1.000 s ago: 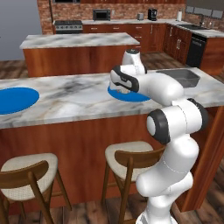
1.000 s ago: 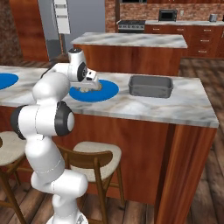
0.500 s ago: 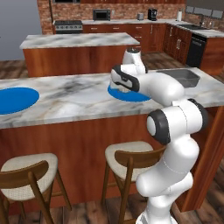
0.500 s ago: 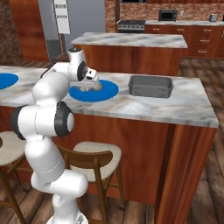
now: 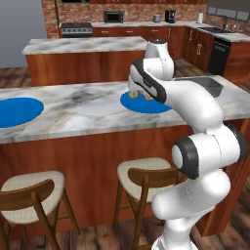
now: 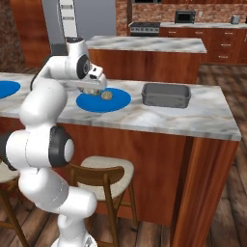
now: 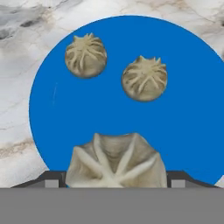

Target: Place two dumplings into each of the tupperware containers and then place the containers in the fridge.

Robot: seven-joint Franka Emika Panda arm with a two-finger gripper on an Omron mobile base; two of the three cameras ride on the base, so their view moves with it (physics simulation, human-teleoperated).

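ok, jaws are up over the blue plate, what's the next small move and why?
Probably carry the held dumpling over to the grey container. In the hand view it is held between the finger tips above the blue plate. The other two dumplings lie apart from it, so moving it shouldn't disturb them.

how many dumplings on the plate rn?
2 on the blue plate, a third held above it: one at the hand view's upper left, one near centre, one large between the fingers at the bottom edge.
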